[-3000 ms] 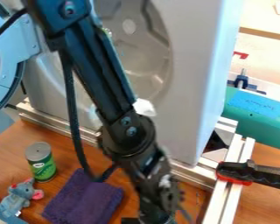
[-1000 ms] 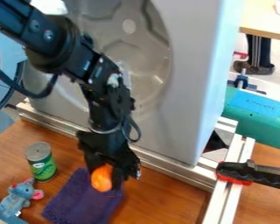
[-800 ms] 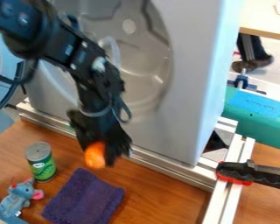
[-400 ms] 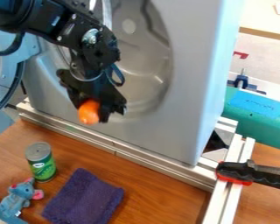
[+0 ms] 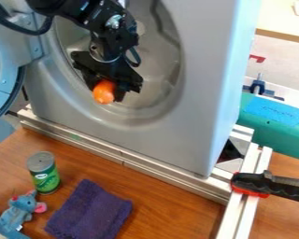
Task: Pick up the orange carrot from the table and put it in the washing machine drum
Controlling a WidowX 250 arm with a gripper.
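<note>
Brown wood makes up the tabletop, with pale metal rails along its back and a tall grey machine standing behind. At my far left I see the machine's round door swung open, and below it a plush mouse beside a green-labelled can, which stands upright. Next comes a purple cloth, lying flat. Above the cloth, up at the lower left of the machine's round opening, my gripper hangs with its jaws clamped on an orange ball. Whether the ball is just inside the rim or in front of it, I can't quite tell from this angle. Off to the right lie a black-and-red clamp on the rails and a green case behind it.

I'd hold the ball with a firm, even squeeze — it's round and could slip out — and move slowly here, giving the rim and the open door plenty of room.

Counting up: one ball, one can, one plush mouse, one cloth, one open door, one green case — and one black-and-red clamp.
</note>
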